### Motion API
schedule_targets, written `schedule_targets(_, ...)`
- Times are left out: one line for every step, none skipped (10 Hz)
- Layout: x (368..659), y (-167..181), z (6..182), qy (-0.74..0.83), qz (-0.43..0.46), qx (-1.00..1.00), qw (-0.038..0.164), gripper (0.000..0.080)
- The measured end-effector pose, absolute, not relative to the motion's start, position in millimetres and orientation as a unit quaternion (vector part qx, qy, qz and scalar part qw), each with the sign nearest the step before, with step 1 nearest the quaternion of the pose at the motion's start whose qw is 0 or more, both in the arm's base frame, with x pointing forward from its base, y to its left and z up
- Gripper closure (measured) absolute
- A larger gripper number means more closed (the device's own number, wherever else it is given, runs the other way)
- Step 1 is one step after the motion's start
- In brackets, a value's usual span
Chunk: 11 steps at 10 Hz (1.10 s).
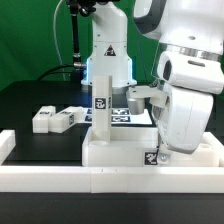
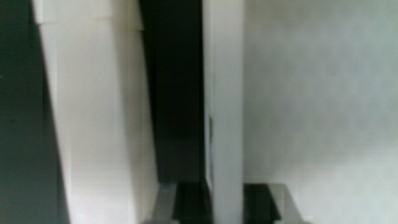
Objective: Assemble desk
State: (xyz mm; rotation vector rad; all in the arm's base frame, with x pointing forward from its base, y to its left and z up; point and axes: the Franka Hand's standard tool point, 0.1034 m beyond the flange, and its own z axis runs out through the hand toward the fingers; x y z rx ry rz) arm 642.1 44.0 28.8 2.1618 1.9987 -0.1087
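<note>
Just short of the long low white border rail (image 1: pixel 60 184), the wide, rimmed white plastic desk tabletop (image 1: pixel 120 150) lay flat, with one square-section white tagged leg (image 1: pixel 101 106) standing upright on it. Near that leg the arm's two-finger gripper (image 2: pixel 222 204) was clenched; it was pinching the tabletop's rim. Loose white block legs (image 1: pixel 46 120) lay farther off, towards the exterior view's left. Doing the fitting well looked to depend on bracing the panel against the rail and keeping each leg plumb.
</note>
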Motion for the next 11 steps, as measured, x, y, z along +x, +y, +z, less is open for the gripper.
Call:
schedule_targets(644.5,44.4,30.9,0.675,-0.036,0.73,0.098,0.0738)
schedule_targets(648.5,45.3,34.4,0.675,-0.034,0.73,0.1,0.0738)
schedule_targets(654.3,46.2,39.7,0.675,-0.031,0.73,0.104,0.0738)
schedule_targets(660.3,47.1,48.1,0.676,-0.029,0.729,0.107,0.0666)
schedule_targets(664.3,47.2,57.3,0.676,-0.034,0.728,0.109,0.0666)
schedule_targets(666.0,47.2,63.5,0.674,-0.036,0.73,0.109,0.0529)
schedule_targets(668.1,45.6,72.6,0.672,-0.033,0.732,0.11,0.0345)
schedule_targets(669.2,45.9,81.0,0.67,-0.032,0.734,0.111,0.0215)
schedule_targets(669.0,44.3,90.2,0.666,-0.032,0.737,0.112,0.0215)
schedule_targets(666.7,40.3,97.9,0.661,-0.033,0.74,0.117,0.0164)
schedule_targets(659.2,35.9,98.3,0.656,-0.034,0.745,0.117,0.0164)
